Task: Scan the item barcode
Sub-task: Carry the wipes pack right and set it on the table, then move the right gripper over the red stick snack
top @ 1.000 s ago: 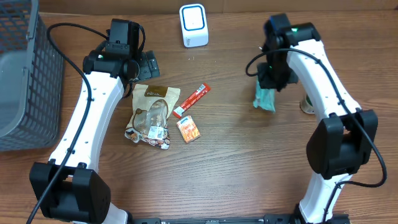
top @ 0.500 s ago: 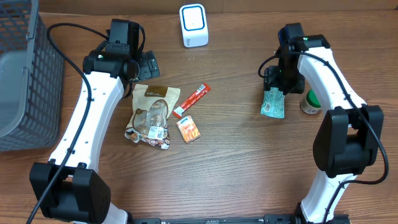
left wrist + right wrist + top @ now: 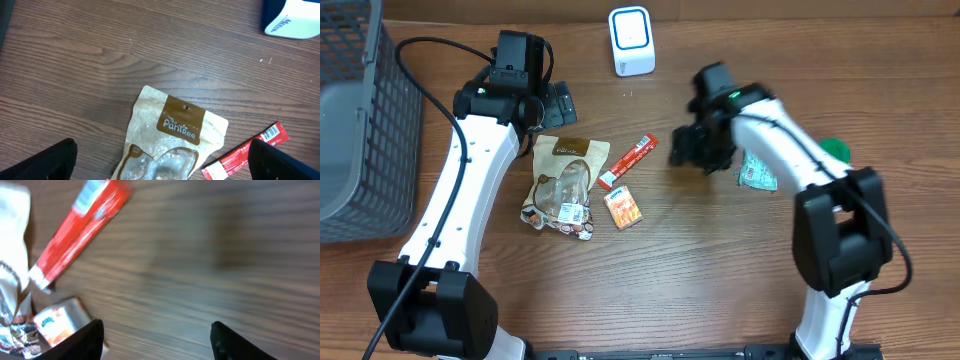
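Seemingly, teal packet (image 3: pixel 758 175) outside right jaws

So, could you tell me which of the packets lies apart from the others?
The teal packet, lying alone on the wood. The brown pouch, red stick and orange box sit clustered together, well away from it.

Right wrist view motion-blurred. Teal packet (image 3: pixel 757 172) partly under right arm (image 3: pixel 778 138); green object (image 3: pixel 834 150), perhaps lid, mostly hidden.
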`<state>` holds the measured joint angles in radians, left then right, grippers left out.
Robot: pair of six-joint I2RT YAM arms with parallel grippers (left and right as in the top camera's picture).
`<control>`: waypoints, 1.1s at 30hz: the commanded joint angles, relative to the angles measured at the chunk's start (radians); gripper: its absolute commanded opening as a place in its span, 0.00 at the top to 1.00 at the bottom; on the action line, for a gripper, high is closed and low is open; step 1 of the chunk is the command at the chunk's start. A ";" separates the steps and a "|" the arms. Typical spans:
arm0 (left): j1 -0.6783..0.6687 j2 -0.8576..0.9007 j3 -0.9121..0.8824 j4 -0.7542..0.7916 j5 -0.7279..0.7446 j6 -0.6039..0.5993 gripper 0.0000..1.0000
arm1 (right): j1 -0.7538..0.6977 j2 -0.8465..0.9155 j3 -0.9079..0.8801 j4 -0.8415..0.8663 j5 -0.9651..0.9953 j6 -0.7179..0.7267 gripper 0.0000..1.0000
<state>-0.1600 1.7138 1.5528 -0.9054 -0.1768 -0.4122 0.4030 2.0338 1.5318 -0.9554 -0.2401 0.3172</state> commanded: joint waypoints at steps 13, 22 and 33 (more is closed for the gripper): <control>-0.003 -0.001 0.013 0.001 -0.006 -0.007 0.00 | 0.377 -0.004 -0.225 0.327 0.006 0.132 0.30; -0.003 -0.001 0.013 0.001 -0.006 -0.007 0.00 | 0.286 -0.089 -0.071 0.321 0.090 0.164 0.41; -0.003 -0.001 0.013 0.001 -0.006 -0.007 0.00 | 0.271 0.016 -0.122 0.547 0.172 0.359 0.96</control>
<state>-0.1600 1.7138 1.5528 -0.9054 -0.1768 -0.4126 0.6659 1.9877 1.4258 -0.4397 -0.0971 0.6228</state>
